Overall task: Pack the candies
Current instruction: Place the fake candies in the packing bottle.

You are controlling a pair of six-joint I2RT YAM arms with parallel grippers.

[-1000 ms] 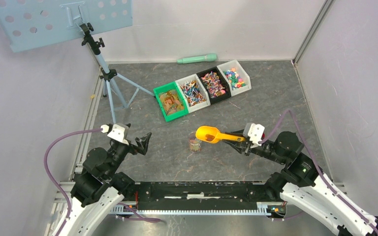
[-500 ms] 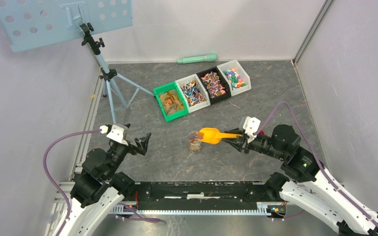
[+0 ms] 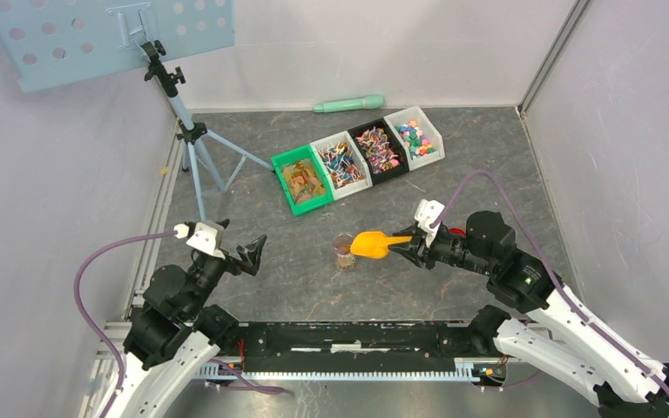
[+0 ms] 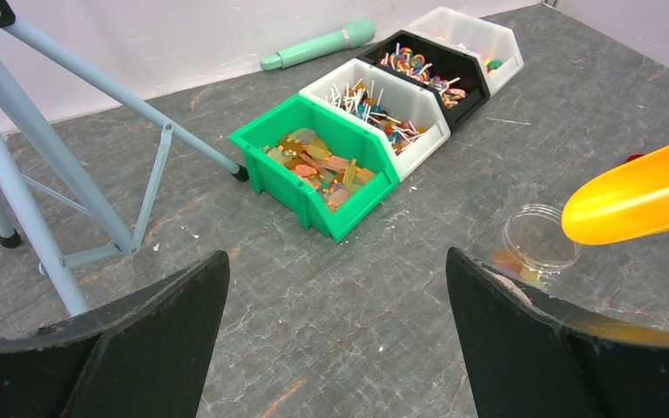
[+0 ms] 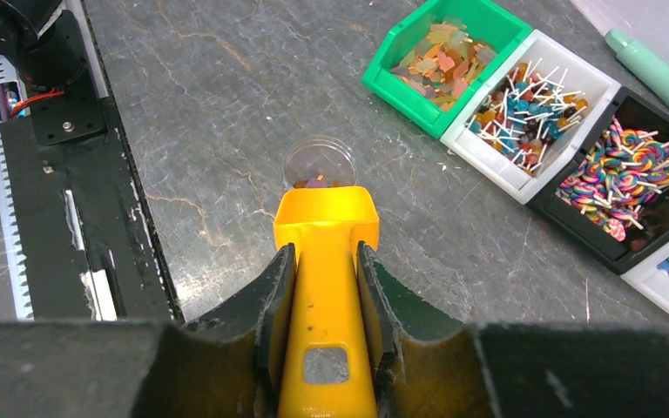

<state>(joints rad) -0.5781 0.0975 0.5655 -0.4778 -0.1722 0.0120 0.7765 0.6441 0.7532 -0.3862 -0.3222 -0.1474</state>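
Pale walls (image 3: 383, 43), dark stone-look tabletop (image 3: 488, 174), tripod (image 3: 193, 139) bearing perforated panel (image 3: 78, 39), perhaps metal

You had no text, label, brand or number to read in any of the three views. The yellow scoop (image 5: 326, 252), the green bin (image 4: 279, 178) and the pale blue perforated plate (image 3: 104, 35) showed you only plain surfaces. Any print on the wrappers of the candies (image 5: 440, 63) was too small for you to make out.

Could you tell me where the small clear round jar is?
The clear jar stands mid-table in the top view, below the green plastic bin, at the tip of the yellow plastic scoop.
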